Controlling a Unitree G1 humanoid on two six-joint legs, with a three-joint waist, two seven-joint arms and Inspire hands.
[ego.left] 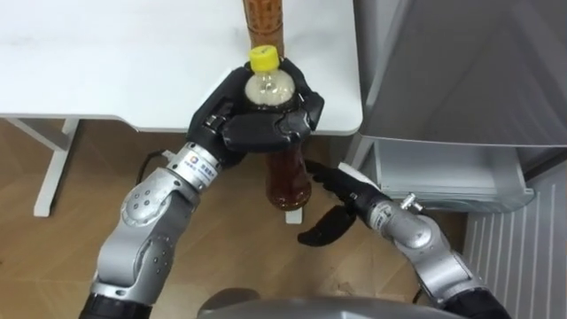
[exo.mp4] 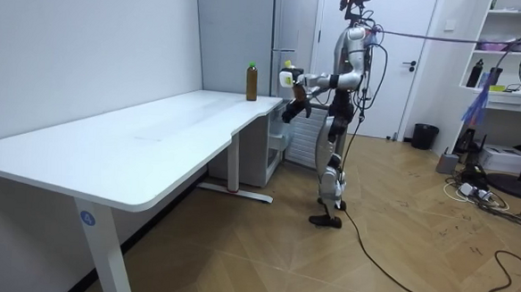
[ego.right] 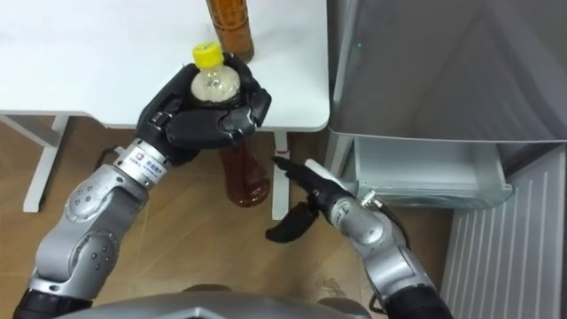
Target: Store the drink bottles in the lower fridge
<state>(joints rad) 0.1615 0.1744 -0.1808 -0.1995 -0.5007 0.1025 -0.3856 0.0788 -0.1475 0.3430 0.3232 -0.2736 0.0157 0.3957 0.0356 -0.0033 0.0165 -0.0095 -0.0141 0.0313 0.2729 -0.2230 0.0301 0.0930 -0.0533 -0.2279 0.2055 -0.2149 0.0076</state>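
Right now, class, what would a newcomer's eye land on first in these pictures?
First, the clear plastic bottle of amber drink with a yellow cap, gripped by the robot's left hand just off the white table's corner. The open right hand hovers beside its base, and a grey fridge's open lower drawer lies to the right.

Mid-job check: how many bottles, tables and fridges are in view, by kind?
Bottles: 2 (held bottle in left hand; standing bottle)
Table: 1
Fridge: 1
Total: 4
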